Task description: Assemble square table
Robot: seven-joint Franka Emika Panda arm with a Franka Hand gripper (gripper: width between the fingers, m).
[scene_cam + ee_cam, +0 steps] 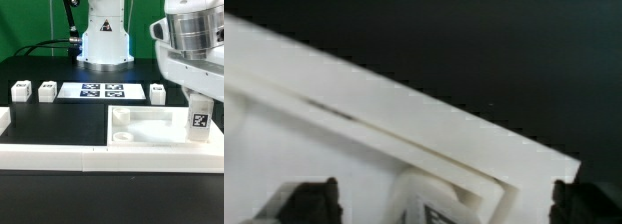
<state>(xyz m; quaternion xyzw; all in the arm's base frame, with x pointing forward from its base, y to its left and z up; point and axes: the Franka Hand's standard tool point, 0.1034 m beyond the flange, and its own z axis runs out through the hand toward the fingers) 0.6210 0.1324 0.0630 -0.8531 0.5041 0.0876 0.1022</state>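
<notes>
1. The square tabletop [152,136] lies on the black table [60,125], on the near side toward the exterior view's right, rim up. Its near edge is just beside the low border wall [95,156].
2. A round socket [120,116] shows at the tabletop's far corner on the exterior view's left.
3. An upright leg [200,114] with a black-white tag stands at the tabletop's near corner on the exterior view's right.
4. The arm [190,50] hangs directly above that leg.
5. In the wrist view the gripper [441,203] straddles the leg. Its dark fingers [313,200] stand apart, one on each side, with a gap between each finger and the leg, so the jaws clamp nothing.
6. Three other legs [47,93] stand in a far row, two toward the exterior view's left and one toward its right.
7. The marker board [100,91] lies flat between them.
</notes>
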